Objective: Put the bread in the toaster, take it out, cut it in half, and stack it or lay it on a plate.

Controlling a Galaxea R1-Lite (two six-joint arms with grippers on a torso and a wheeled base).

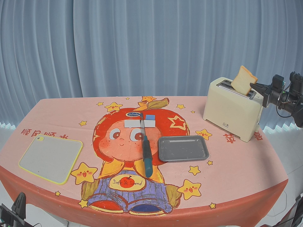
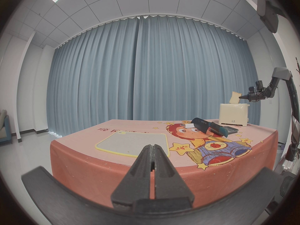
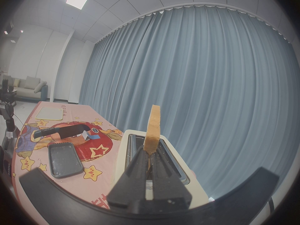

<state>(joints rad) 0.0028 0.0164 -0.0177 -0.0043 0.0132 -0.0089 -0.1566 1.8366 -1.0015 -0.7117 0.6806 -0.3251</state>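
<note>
A slice of bread (image 1: pixel 243 80) stands tilted over the slot of the cream toaster (image 1: pixel 232 112) at the table's right rear. My right gripper (image 1: pixel 253 85) is shut on the slice's right edge; in the right wrist view the fingers (image 3: pixel 137 166) pinch the bread (image 3: pixel 153 127) just above the toaster (image 3: pixel 123 163) slot. Whether the slice's bottom sits inside the slot is hidden. A grey tray-like plate (image 1: pixel 183 148) lies at mid-table. A teal-handled knife (image 1: pixel 146 152) lies left of it. My left gripper (image 2: pixel 153 152) is shut and holds nothing, low before the table's near left corner.
A grey cutting board with a yellow rim (image 1: pixel 50 158) lies at the table's left front. The knife blade rests across a small white and blue block (image 1: pixel 139 123). A blue curtain hangs behind the table. The table's right edge lies close to the toaster.
</note>
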